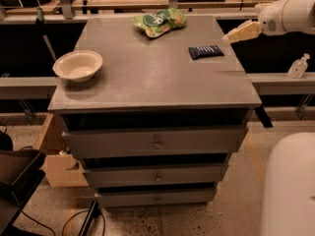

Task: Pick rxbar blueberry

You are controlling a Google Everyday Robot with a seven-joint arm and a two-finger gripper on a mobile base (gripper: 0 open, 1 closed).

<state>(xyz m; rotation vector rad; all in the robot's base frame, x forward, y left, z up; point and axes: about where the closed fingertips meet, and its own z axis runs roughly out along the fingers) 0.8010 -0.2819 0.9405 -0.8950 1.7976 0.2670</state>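
Pick not yet done. The snack bar [205,51] lies flat on the worktop [147,80], near the far right edge, untouched. The hand [243,32] hangs in the air just right of the bar and above the worktop edge, holding nothing; cannot tell if it is wide or narrow. Left to do, by my read: bring the hand over the bar, lower, close, lift.

Around: green snack bag [159,22] at the far edge, apart from the bar; bowl [78,65] at the left edge, well apart. Drawers [156,144] below. Small bottle [299,67] off to the right on a ledge. Nothing sits between hand and bar; the bar's flatness looks like the main snag.
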